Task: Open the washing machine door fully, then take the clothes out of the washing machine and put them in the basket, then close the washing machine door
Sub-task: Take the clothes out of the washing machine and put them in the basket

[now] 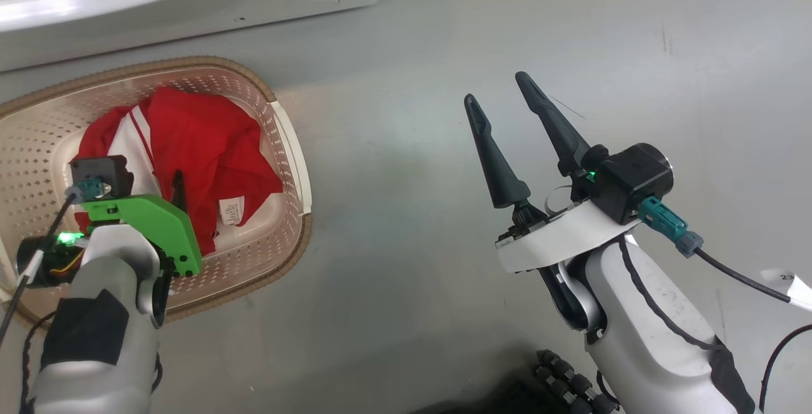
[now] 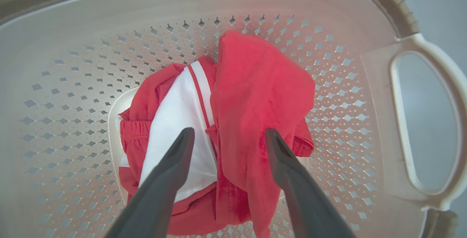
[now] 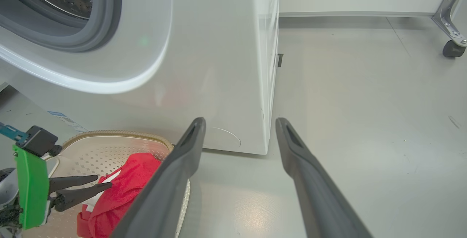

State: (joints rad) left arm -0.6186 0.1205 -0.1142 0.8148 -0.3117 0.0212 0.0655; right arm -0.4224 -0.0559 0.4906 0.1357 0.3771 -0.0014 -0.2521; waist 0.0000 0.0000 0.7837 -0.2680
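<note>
The clothes [image 2: 255,96] lie in the basket [image 2: 401,19] beneath the spread left gripper [image 2: 230,132]; right gripper [image 1: 495,87] spread beside it; closing the door apparently remains.

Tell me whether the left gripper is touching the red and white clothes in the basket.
Cannot tell. In the left wrist view the open left gripper overlaps the red and white clothes, but no gap or contact shows plainly.

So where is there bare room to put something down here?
The floor between the basket and the right gripper is bare, as is the stretch beside the washing machine. The basket is crowded: the clothes fill its middle, with the left gripper over them.
</note>
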